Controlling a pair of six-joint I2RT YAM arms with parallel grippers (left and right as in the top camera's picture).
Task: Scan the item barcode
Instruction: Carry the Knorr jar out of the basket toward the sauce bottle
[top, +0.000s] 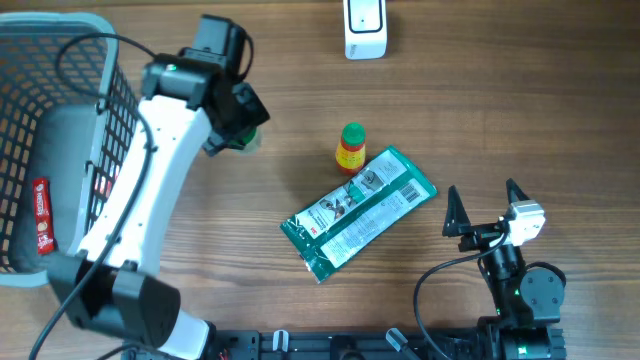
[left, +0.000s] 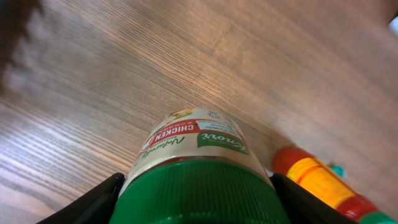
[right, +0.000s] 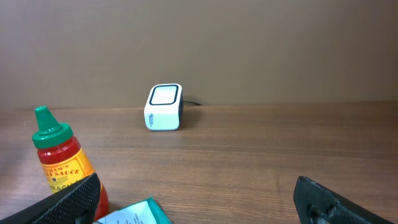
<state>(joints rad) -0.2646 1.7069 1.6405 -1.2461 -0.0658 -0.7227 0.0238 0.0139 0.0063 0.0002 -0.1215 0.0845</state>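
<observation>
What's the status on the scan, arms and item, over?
Left gripper clamped on Knorr jar. Right gripper open, empty. Jar apart from scanner. Sauce bottle and pouch lie off that line.

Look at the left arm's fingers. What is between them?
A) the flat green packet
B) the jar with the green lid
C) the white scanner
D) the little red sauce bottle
B: the left wrist view shows the green-lidded jar right between the left fingers, while the sauce bottle, green packet and scanner sit apart on the table.
</observation>
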